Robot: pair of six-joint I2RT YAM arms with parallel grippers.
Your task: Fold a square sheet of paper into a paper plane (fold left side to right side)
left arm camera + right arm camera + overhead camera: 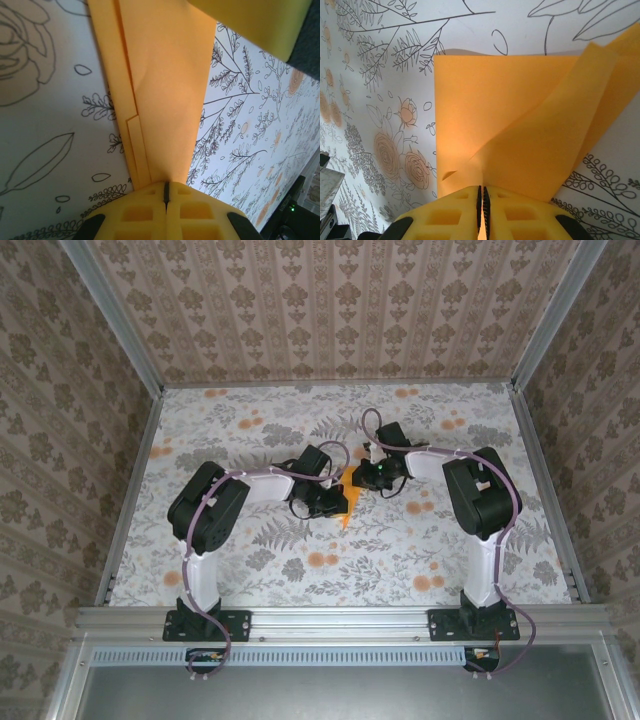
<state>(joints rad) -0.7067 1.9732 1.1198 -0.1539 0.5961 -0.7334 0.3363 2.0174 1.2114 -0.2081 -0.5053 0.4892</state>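
At the left hand (166, 192): pressed shut on the orange paper (165, 100), pads (140, 215) flush together, a folded end nipped in the seam. Beyond the pads, layered edges running away in long straight creases, with one short stepped edge on the left, all lying flat on the bench (45, 100). At the far end, a yellow pad (250, 25) of the right hand over the paper's upper corner.

At the right hand (481, 195): part open at the orange paper (495, 110), by a flap raised off the flat layer and curling up to the right. Under the flap, a flat panel with a sharp square corner and a straight left edge on the floral bench (380, 75).

From above: left hand (322, 502) and right hand (388, 476) close together mid-bench, facing across the paper (347, 502), a sliver of orange between them. Around them, open floral bench (250, 560) out to the metal rails (130, 500) and patterned walls (330, 300), with wide room left, right and near.
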